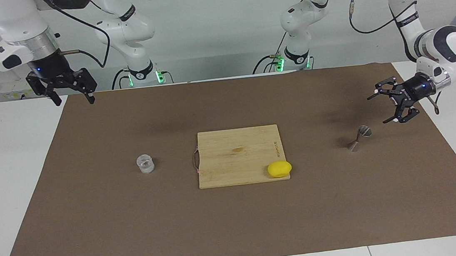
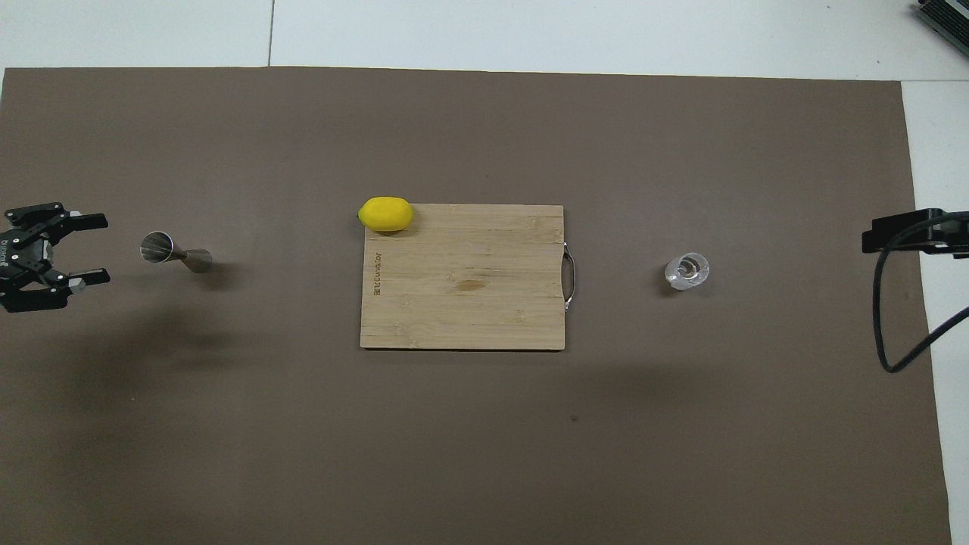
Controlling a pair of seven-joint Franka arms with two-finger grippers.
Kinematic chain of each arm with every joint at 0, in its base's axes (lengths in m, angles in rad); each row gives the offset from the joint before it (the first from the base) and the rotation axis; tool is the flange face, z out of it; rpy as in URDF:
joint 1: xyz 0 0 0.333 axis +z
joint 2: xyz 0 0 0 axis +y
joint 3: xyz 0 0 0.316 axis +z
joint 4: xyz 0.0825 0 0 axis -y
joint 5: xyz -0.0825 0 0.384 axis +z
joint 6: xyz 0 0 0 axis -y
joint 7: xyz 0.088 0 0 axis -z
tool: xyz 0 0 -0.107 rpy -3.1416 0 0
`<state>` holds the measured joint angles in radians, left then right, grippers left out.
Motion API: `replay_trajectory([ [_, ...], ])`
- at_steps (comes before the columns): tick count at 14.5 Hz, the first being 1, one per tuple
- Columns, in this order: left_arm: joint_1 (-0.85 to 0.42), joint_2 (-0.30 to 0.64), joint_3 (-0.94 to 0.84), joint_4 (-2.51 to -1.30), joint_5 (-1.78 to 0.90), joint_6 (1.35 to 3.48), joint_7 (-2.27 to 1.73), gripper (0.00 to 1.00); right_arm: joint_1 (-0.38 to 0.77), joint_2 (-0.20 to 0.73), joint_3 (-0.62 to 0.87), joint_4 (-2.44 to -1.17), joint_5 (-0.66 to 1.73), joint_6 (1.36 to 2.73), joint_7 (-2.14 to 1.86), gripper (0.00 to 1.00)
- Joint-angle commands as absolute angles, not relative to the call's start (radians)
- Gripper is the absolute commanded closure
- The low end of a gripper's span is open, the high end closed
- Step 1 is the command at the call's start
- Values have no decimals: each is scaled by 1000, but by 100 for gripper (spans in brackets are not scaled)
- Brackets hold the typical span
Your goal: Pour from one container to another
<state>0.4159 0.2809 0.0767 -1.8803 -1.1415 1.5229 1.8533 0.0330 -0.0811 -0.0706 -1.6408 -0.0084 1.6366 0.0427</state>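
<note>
Overhead view cuts off the right gripper (image 2: 901, 235) at its edge; facing view shows it open and empty over the mat's corner, well apart from the one glass tumbler (image 1: 145, 164). One steel jigger (image 1: 359, 138) stands upright on the worktop (image 1: 455, 143), just beside the left gripper (image 1: 384, 108), open, empty.

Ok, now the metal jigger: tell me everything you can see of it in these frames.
The jigger is a small silvery steel piece, two cones joined at a narrow waist. It stands upright on the brown mat, toward the left arm's end of the table, well apart from the cutting board. Its open top cup shows a shiny inside in the overhead view; whether it holds anything cannot be told. Nothing touches it: the left gripper hangs open beside it.
</note>
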Motion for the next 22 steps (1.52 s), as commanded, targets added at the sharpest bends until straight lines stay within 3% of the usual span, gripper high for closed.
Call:
replay_trajectory([
  [1,452,326,68,-1885,-1239,1490,1945,0,31,-104,-64,-1672,-6,1635,57,0],
  [3,472,429,58,-1823,-1291,1421,1948,0,31,-106,-64,-1671,-6,1634,57,0],
  [10,499,583,58,-1787,-1362,1350,2115,0,31,-106,-64,-1675,-6,1641,57,0],
  [22,474,600,54,-1789,-1330,1356,2408,0,21,-113,-64,-1681,-21,1585,57,0],
])
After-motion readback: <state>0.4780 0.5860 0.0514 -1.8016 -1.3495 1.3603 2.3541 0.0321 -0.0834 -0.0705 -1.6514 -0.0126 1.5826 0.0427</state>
